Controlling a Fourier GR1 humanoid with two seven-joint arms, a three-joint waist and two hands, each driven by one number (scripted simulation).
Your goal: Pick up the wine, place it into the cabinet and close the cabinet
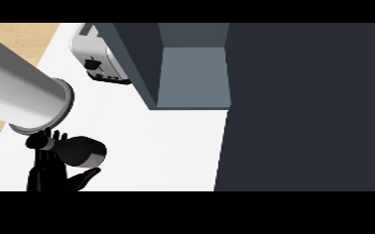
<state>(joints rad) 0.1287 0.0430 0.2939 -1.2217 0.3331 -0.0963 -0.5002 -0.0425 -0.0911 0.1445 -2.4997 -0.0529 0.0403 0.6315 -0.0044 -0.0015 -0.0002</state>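
The dark wine bottle (84, 151) shows at the lower left, its pale neck (55, 141) pointing left. My left hand (50, 176) is under and beside it, with the fingers up along the bottle's left side and the thumb (88, 176) below it, and the hand is still open at the bottle. A grey cylindrical container (29, 96) fills the left edge, close to the view. Right of and above the bottle, the open cabinet (194, 74) shows its grey-blue inside. Its dark door (300, 109) covers the right half of the view. My right hand does not show.
A silver toaster (99, 62) stands on the white counter (168, 144) just left of the cabinet's side wall (135, 59). A strip of wooden surface (26, 34) shows at the top left.
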